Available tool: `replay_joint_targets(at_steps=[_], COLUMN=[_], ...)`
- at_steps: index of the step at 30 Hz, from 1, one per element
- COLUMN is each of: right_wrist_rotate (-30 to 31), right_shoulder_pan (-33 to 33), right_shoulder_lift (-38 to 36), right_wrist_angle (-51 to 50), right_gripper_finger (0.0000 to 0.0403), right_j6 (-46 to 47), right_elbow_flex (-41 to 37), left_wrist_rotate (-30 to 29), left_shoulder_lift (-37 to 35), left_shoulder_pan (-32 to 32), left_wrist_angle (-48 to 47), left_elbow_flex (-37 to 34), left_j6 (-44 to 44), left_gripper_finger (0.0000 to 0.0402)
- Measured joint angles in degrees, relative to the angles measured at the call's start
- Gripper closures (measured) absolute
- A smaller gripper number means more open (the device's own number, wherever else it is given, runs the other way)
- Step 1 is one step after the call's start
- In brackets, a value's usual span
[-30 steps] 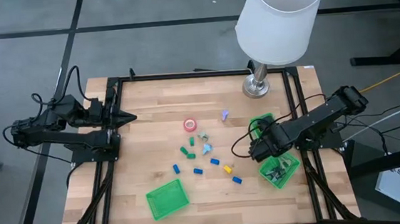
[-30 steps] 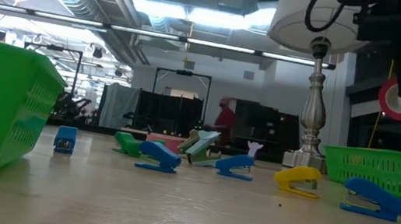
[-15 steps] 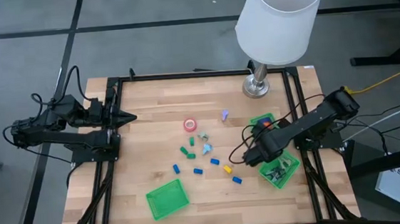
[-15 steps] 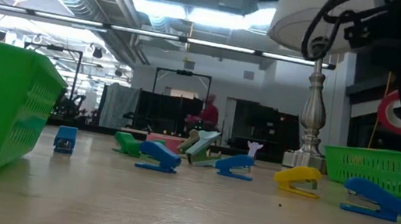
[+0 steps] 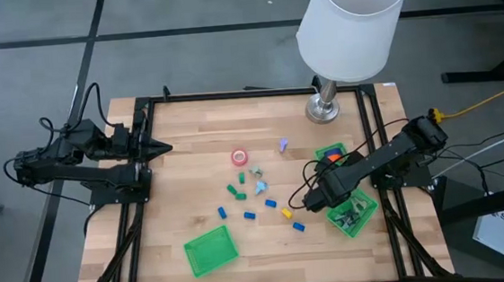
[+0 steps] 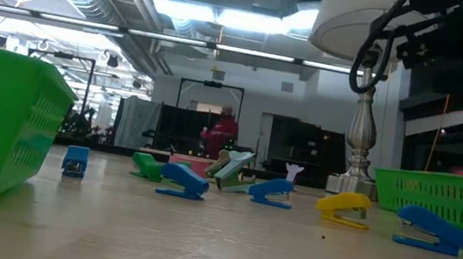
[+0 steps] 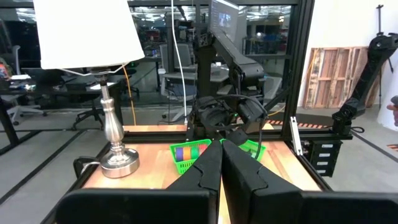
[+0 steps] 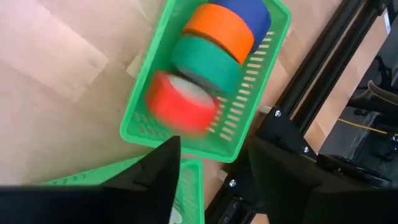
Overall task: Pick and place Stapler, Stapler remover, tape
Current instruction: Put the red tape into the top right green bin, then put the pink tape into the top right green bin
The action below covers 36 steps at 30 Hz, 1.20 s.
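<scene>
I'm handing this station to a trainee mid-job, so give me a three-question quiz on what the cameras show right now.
1. True or false: the red tape roll lies in the green basket beside the green, orange and blue rolls.
2. Which gripper is shut? A) left gripper B) right gripper
3. Fill in: the loose tape roll on the table is ____ of the white lamp, seen from above.

Key: 1 true; 2 A; 3 left
</scene>
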Motion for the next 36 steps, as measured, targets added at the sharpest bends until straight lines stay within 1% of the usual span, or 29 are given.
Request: replay_joint_targets(at_steps=[7,14,23,28,31,36], right_wrist_rotate=[-0.13,-0.09,2.01,2.01,2.15,5.10], right_shoulder_pan=[0.00,-0.02,-1.61,-3.01,-3.81,-5.41], right_shoulder_lift=[0.00,0.00,0.00,0.00,0.00,0.00], right_wrist_angle=[0.13,3.11,11.44,19.30,23.57,30.13], right_gripper_finger=[0.0153,0.0121,0.0123,0.0123,0.0123,0.0123], right_j6=[-0.36,-0.30,-0.63,-3.49,-3.50,-3.31], right_elbow_flex=[0.00,0.00,0.00,0.02,0.04,0.04], left_wrist_rotate=[0.01,0.01,0.01,0.01,0.01,0.01], left_shoulder_lift=[0.00,0.00,0.00,-0.01,0.00,-0.01], left_shoulder_pan=[-0.01,-0.01,-0.01,0.00,-0.01,0.00], left_wrist_angle=[0.00,0.00,0.00,0.00,0.00,0.00], left_elbow_flex=[0.00,0.00,0.00,0.00,0.00,0.00], left_j6=[0.00,0.00,0.00,0.00,0.00,0.00], left_gripper_finger=[0.0395,0.0396,0.0395,0.0395,0.0395,0.0395])
